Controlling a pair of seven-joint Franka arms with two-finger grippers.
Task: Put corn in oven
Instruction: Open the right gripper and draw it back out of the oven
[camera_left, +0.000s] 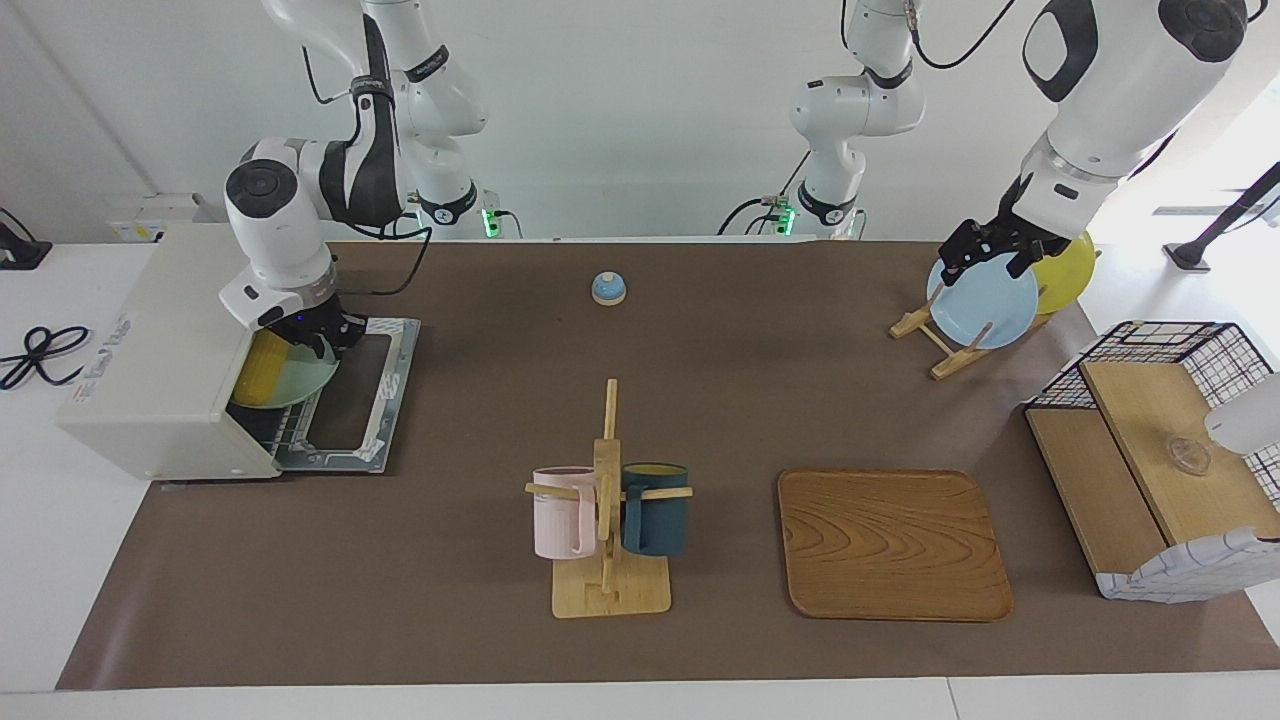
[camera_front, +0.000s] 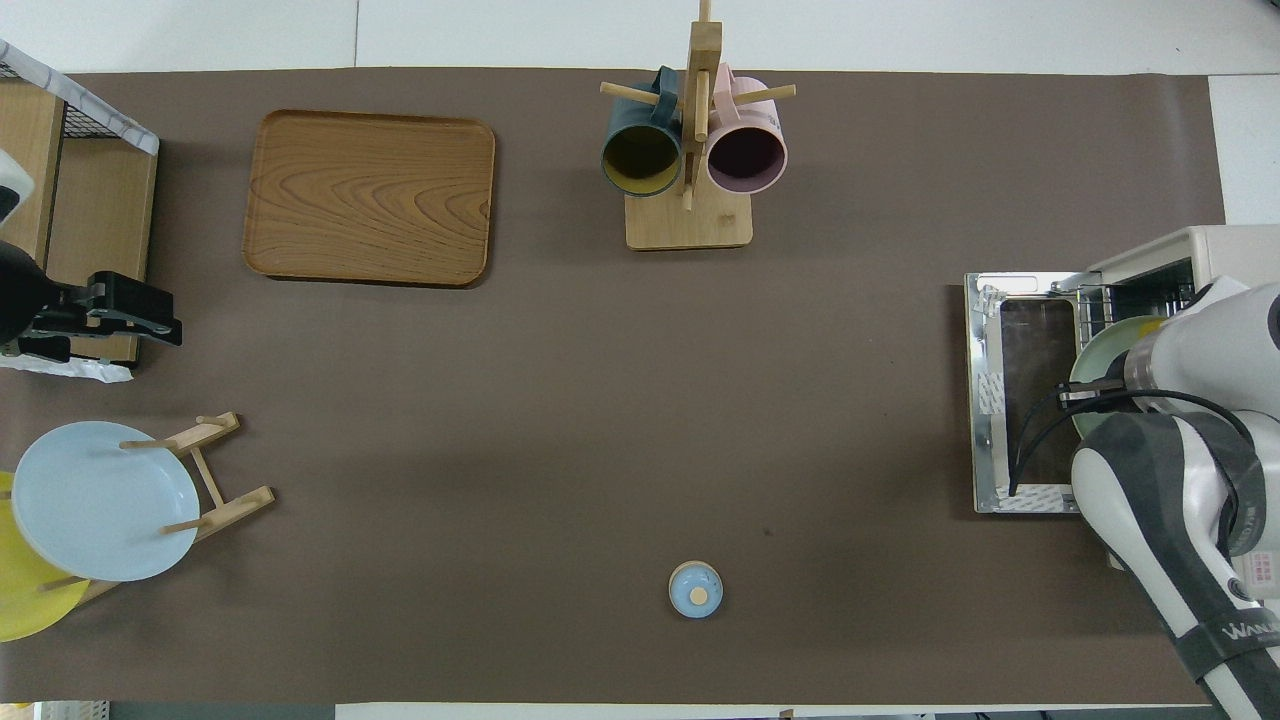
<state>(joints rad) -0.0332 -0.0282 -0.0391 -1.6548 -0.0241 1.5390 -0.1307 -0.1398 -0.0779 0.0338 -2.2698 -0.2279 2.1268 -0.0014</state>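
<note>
The corn lies on a pale green plate at the mouth of the cream-white oven. The oven stands at the right arm's end of the table, and its door lies dropped open. My right gripper is slightly open at the plate's rim, over the wire rack. In the overhead view my right arm hides the corn, and only the plate's edge shows beside the oven. My left gripper waits open near the basket rack.
A blue plate and a yellow plate stand in a wooden rack at the left arm's end. A wire-and-wood basket rack is beside them. A wooden tray, a mug tree with two mugs and a small blue bell stand mid-table.
</note>
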